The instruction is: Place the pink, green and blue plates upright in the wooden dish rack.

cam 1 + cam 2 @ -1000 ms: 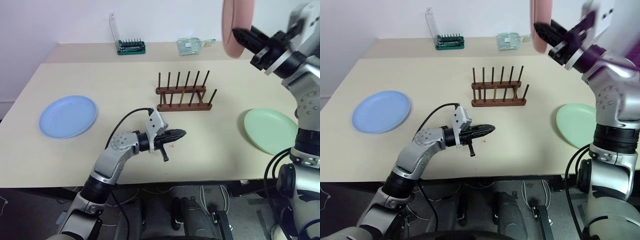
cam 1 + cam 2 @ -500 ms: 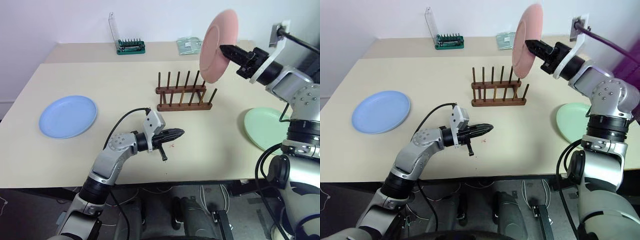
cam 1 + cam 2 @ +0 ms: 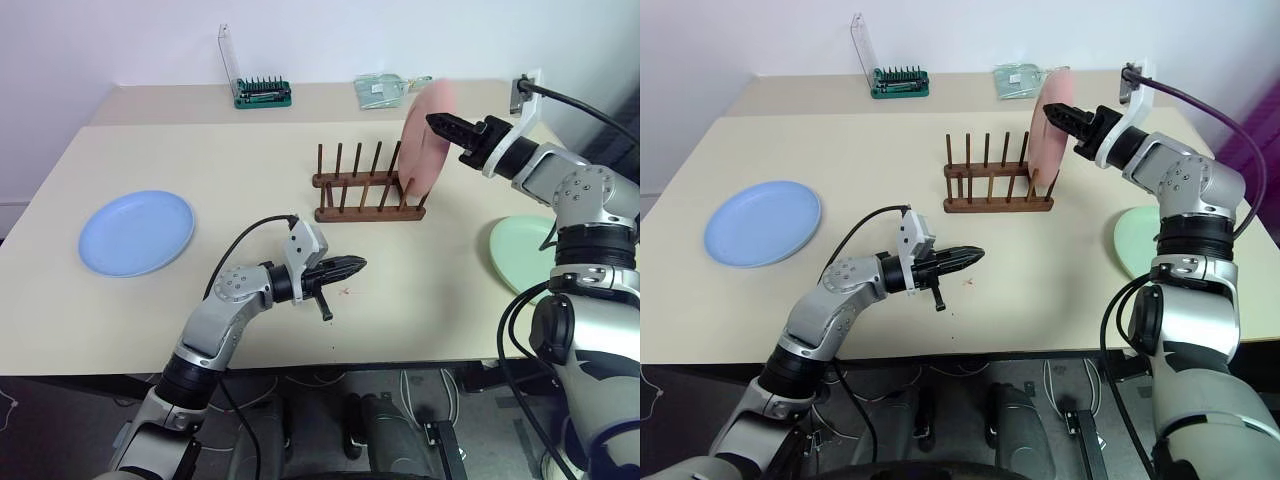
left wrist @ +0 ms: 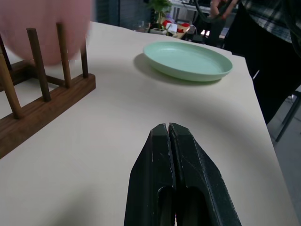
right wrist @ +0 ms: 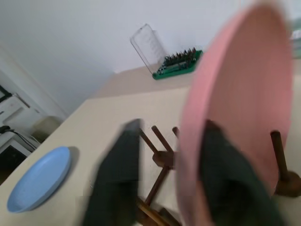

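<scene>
Two black fingers of the right gripper stand spread either side of the round pink plastic plate, one clear of its rim, so it isn't pinched. Plate stands upright at the right end of the dark brown wooden dish rack, likely resting between pegs. Left gripper is pressed together, empty, parked near. Green plate lies far right and blue plate far left, both flat on the beige table.

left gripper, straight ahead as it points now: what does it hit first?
Likely nothing soon: the shut left gripper points over bare table. Further on lies the green plate, slightly off its line; the dish rack sits off to one side.
</scene>
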Controlling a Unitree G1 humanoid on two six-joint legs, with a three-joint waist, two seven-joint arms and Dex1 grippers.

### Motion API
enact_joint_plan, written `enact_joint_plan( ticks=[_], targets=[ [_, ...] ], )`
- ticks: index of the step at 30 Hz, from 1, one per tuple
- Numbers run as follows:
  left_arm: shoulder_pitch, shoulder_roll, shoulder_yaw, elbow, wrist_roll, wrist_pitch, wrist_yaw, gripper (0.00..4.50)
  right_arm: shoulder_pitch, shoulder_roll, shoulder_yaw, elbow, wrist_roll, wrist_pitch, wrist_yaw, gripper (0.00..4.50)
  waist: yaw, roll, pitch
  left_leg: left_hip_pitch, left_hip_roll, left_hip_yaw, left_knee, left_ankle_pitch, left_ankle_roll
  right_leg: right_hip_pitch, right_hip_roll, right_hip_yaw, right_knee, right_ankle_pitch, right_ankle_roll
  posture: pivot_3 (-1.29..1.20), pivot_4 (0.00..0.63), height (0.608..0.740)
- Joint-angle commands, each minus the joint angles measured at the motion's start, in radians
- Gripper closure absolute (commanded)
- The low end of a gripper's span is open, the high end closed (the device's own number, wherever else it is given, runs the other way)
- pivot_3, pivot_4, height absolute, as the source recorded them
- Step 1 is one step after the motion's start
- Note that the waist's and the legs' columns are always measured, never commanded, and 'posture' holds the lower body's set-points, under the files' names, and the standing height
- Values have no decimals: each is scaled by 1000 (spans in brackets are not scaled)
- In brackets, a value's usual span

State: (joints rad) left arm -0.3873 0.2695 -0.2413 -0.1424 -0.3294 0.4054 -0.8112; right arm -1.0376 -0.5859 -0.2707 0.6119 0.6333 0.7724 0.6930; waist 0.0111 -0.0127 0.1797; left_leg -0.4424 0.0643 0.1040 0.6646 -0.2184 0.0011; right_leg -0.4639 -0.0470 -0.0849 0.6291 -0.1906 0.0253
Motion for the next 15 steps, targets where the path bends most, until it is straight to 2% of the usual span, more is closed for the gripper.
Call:
enact_joint_plan(
  ticks=[1,2,7,11,13,15],
  targets=[
    [10,5,3,-53,-7,-7,4,4500,-36,-5,-27,-44,-7,-55,12,543,0,0,0,0,0,0,0,0,0,0,0,0,0,0,0,0,150,730],
    [11,6,1,-54,-7,-7,4,4500,-34,-8,-24,-48,-18,-72,9,89,0,0,0,0,0,0,0,0,0,0,0,0,0,1,2,0,150,730],
    [10,8,-2,-58,-6,-5,6,4500,0,-60,-23,-111,-91,-167,-3,89,2,1,0,0,0,0,0,0,0,0,0,0,0,1,2,0,150,730],
    [8,6,0,-60,-10,-2,7,4500,84,-162,-86,-218,-85,-182,25,89,6,1,0,-1,0,0,0,0,0,0,-1,0,-1,0,1,0,150,730],
    [11,8,-1,-63,-12,-1,3,4500,182,-238,-80,-300,-108,-185,69,89,8,1,0,-1,-1,-1,0,0,0,0,-2,0,-1,-1,0,0,150,730],
    [14,14,-9,-61,-13,-2,-11,4500,369,-346,-16,-412,-191,-221,142,89,13,1,0,-1,-1,0,0,0,0,0,-2,0,-2,-1,0,0,150,730]
  ],
)
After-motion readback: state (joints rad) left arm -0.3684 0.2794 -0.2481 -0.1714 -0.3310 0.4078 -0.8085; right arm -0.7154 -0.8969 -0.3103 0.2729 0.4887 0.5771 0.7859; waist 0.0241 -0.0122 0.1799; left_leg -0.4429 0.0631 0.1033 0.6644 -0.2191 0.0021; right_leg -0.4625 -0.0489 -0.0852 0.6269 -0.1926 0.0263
